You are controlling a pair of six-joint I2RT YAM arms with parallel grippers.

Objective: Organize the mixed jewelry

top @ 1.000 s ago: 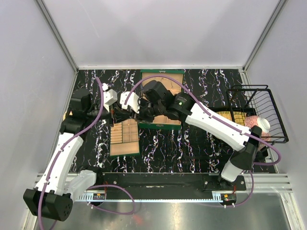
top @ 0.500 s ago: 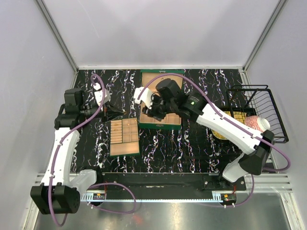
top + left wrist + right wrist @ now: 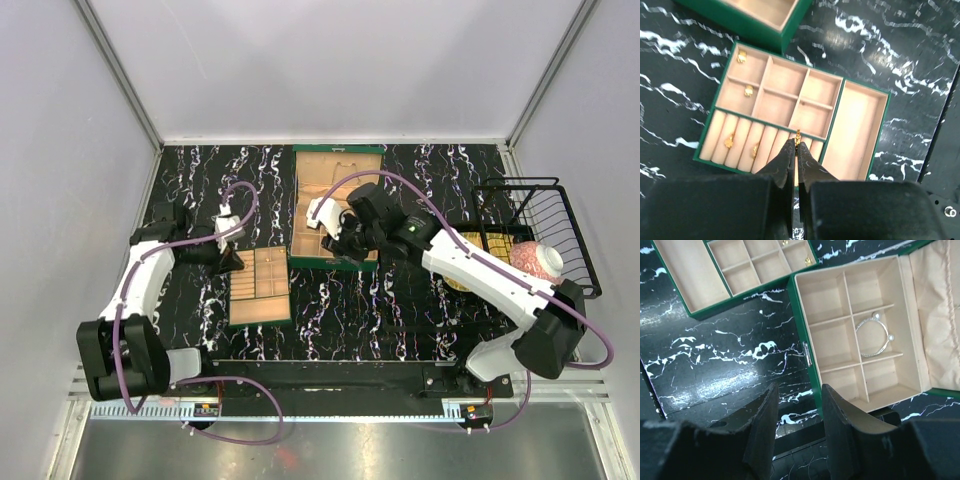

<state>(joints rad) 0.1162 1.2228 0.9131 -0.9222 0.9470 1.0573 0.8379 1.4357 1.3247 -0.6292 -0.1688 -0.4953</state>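
My left gripper (image 3: pixel 798 145) is shut on a tiny gold-toned piece (image 3: pixel 798 134) that sticks out past the fingertips, above the ring-roll row of the tan compartmented tray (image 3: pixel 856 125). Several small gold pieces lie in that tray, two in the upper left cells (image 3: pixel 742 57) and two on the rolls (image 3: pixel 729 140). In the top view the left gripper (image 3: pixel 236 262) is at the tray's left edge (image 3: pixel 233 290). My right gripper (image 3: pixel 799 400) is open and holds nothing, above the front wall of the open green box (image 3: pixel 801 320). A whitish bracelet (image 3: pixel 874 337) lies in one of the box's cells.
A black wire basket (image 3: pixel 545 215) stands at the right edge, with a yellow woven mat (image 3: pixel 478 248) and a pink-white object (image 3: pixel 538 260) beside it. The green box's lid (image 3: pixel 340 170) lies open toward the back wall. The table (image 3: pixel 400 300) is black marble-patterned.
The two grippers were close together above the tray's top right. They have drawn apart: the left arm has pulled back left and down, and the right arm has moved right over the green box.
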